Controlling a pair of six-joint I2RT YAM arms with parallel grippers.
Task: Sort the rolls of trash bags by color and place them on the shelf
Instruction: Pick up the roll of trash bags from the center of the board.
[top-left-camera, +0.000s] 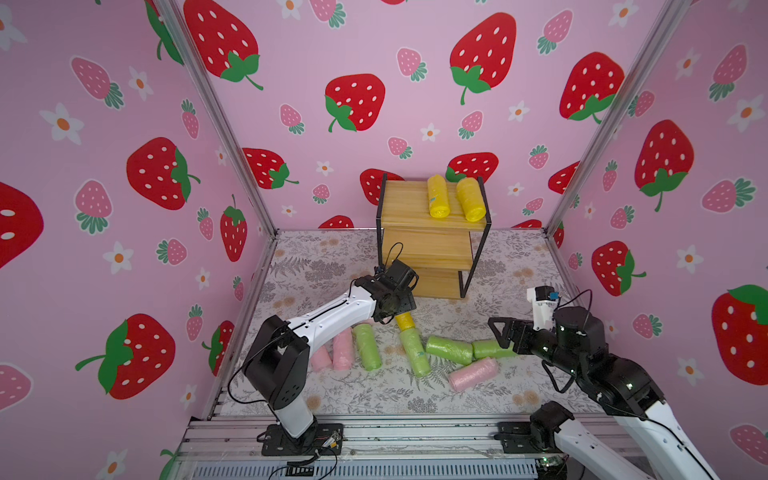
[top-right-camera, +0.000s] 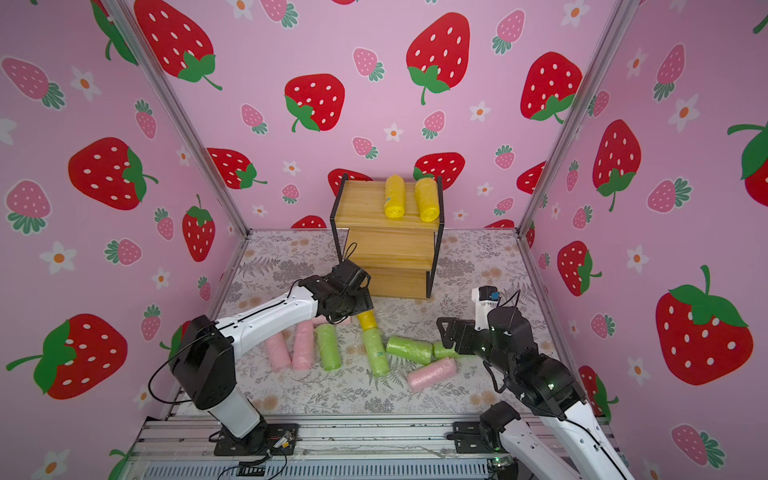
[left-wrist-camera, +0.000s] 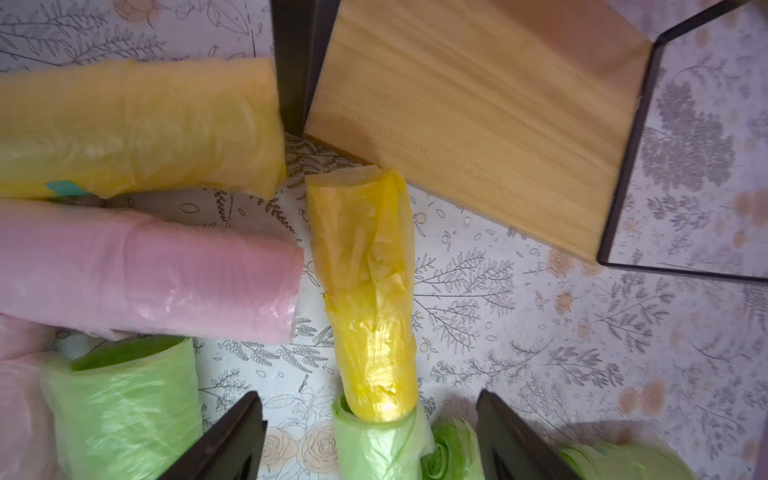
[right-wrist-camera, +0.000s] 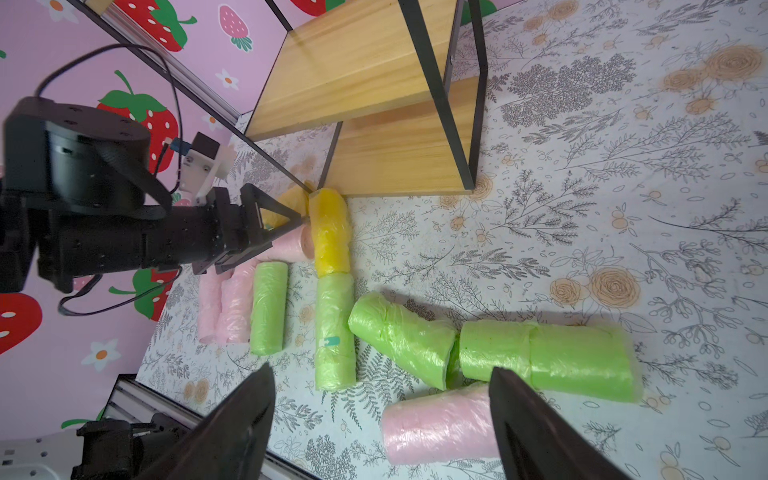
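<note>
Centrally, crinkly glossy yellow roll (left-wrist-camera: 365, 270) butting green roll (left-wrist-camera: 374, 449), left gripper (left-wrist-camera: 369, 395) spread over it, right gripper (right-wrist-camera: 381, 368) agape

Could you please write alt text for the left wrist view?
The left claw, jaws open, hangs over a yellow roll lying end to end with a green roll. Nearby: a second yellow roll, a pink roll and the shelf.

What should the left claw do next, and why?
Probably close on the yellow roll that lies end to end with a green roll. The left gripper is open with that yellow roll's end between its jaws, and two other yellow rolls already lie on the shelf's top board, so this one likely belongs there.
</note>
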